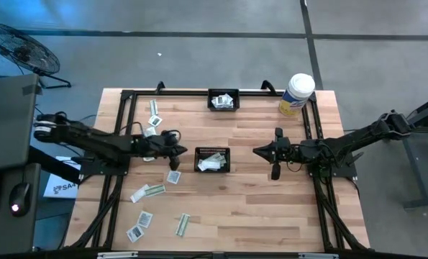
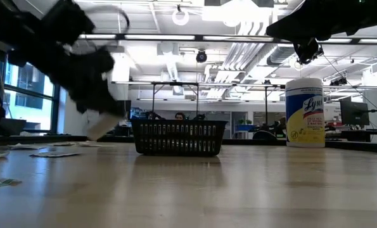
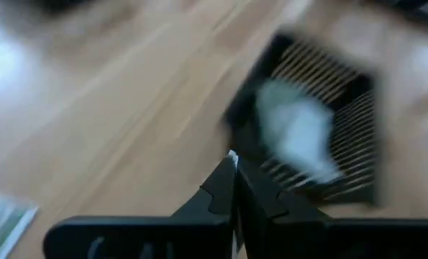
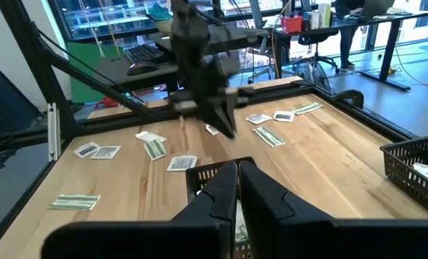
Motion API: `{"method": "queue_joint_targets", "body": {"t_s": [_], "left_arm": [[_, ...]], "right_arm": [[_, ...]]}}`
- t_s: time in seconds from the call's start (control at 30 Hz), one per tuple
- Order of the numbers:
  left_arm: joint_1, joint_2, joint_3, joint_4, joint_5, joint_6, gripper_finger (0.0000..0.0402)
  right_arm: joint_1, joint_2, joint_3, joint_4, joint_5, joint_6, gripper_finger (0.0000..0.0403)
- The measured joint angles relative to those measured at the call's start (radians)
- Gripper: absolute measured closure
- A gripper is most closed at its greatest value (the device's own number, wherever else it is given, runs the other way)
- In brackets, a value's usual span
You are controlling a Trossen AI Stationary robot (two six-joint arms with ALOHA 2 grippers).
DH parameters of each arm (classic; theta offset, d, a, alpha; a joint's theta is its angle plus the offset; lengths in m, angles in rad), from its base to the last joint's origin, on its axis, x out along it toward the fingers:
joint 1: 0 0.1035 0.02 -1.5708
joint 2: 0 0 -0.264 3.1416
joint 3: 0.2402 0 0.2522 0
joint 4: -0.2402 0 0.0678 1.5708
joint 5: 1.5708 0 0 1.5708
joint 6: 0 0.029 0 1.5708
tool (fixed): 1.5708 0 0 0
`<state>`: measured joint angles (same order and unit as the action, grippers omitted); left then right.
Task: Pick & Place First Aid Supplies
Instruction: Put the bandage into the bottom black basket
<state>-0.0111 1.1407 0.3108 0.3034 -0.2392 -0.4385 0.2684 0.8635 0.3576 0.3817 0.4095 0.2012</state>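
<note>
Left gripper point(image 1: 176, 152) is pinched on a white packet point(image 3: 232, 155), just left of the center basket point(image 1: 212, 160). Right gripper point(image 1: 260, 151) sits closed on the basket's other side, empty afaict.

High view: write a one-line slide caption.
Left gripper shut on a packet beside the centre basket; right gripper waits, shut.

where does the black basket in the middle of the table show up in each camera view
High view: middle basket at the table's centre, between the two arms.
Low view: centre of the picture, on the tabletop.
Left wrist view: blurred, upper right, beyond the left end effector.
Right wrist view: partly hidden, bottom centre, behind the right end effector.
Shared landmark: the white packets inside it.
</note>
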Motion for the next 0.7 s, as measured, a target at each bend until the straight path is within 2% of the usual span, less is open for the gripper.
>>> {"method": "queue_joint_targets", "body": {"t_s": [0.1,0.23,0.43,0.7], "left_arm": [[-0.054,-0.079,0.0,0.068,0.001,0.04,0.0399],[-0.164,-0.077,0.003,0.243,-0.018,0.067,0.04],[-0.296,0.089,0.141,0.263,-0.185,0.139,0.0401],[-0.296,0.392,0.366,0.215,-0.289,0.143,0.0401]], "right_arm": [[0.0,0.0,0.0,0.0,0.0,0.0,0.0391],[0.0,0.0,0.0,0.0,0.0,0.0,0.0391],[0.0,0.0,0.0,-0.002,0.0,0.0,0.0391],[0.0,0.0,0.0,-0.003,0.0,0.0,0.0391]]}}
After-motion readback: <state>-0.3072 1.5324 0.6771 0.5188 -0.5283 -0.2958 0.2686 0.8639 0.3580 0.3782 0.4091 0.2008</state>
